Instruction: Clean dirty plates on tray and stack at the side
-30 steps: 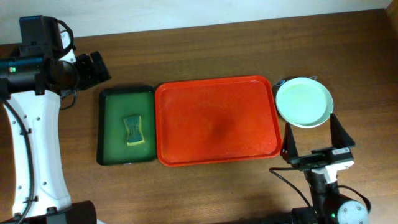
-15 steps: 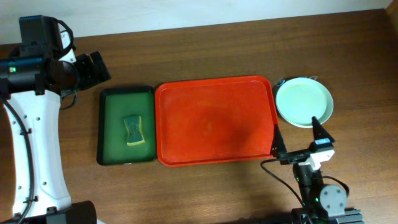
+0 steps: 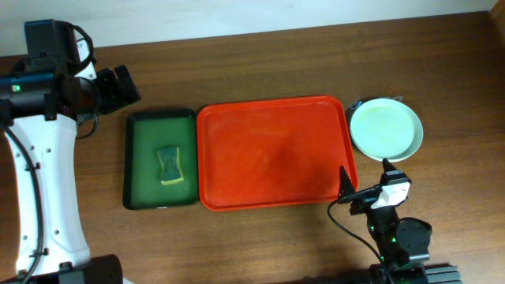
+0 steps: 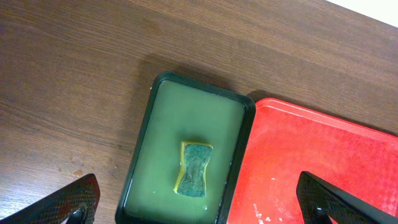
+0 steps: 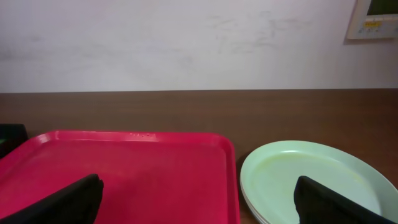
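Observation:
The red tray (image 3: 272, 154) lies mid-table with nothing on it; it also shows in the left wrist view (image 4: 323, 168) and the right wrist view (image 5: 124, 171). The pale mint plates (image 3: 386, 128) sit stacked on the table right of the tray, also in the right wrist view (image 5: 311, 180). My right gripper (image 3: 367, 188) is open and empty, low near the front edge, below the tray's right corner and the plates. My left gripper (image 3: 118, 87) is open and empty, high over the far left, looking down at the green tray (image 4: 186, 155).
A dark green tray (image 3: 160, 158) with a sponge (image 3: 169, 165) lies left of the red tray; the sponge also shows in the left wrist view (image 4: 194, 168). A wall runs along the far edge (image 5: 186, 43).
My right gripper has come down, moving slightly left, and turned to the left. The left arm, trays and plates have not moved.

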Action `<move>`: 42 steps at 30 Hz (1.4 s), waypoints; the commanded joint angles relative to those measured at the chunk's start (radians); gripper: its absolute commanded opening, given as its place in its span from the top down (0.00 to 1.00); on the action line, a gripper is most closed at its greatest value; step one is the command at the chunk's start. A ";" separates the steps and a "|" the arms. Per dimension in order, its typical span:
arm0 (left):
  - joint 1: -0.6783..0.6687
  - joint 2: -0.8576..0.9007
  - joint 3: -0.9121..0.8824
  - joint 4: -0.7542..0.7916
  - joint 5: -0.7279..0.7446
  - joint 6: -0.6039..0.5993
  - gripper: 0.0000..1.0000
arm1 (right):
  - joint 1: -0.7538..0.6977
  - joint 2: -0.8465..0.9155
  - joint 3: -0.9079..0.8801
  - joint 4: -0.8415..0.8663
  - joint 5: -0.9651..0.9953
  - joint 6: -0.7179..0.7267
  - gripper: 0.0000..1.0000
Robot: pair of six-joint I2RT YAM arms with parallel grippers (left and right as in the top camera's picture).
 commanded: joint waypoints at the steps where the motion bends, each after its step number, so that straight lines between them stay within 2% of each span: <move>1: 0.002 -0.001 0.009 0.001 -0.003 -0.009 0.01 | -0.006 -0.008 -0.005 -0.006 0.010 0.008 0.02; 23: 0.002 -0.026 0.009 0.001 -0.003 -0.009 0.01 | -0.006 -0.006 -0.005 -0.006 0.010 0.008 0.02; 30: 0.002 -0.276 0.009 0.001 -0.003 -0.009 0.01 | -0.006 -0.006 -0.005 -0.006 0.010 0.008 0.01; 36: 0.002 -0.574 -0.008 0.001 -0.003 -0.009 0.01 | -0.006 -0.006 -0.005 -0.006 0.010 0.008 0.01; 42: 0.002 -0.821 -0.174 0.004 -0.057 -0.008 0.01 | -0.006 -0.006 -0.005 -0.006 0.010 0.008 0.02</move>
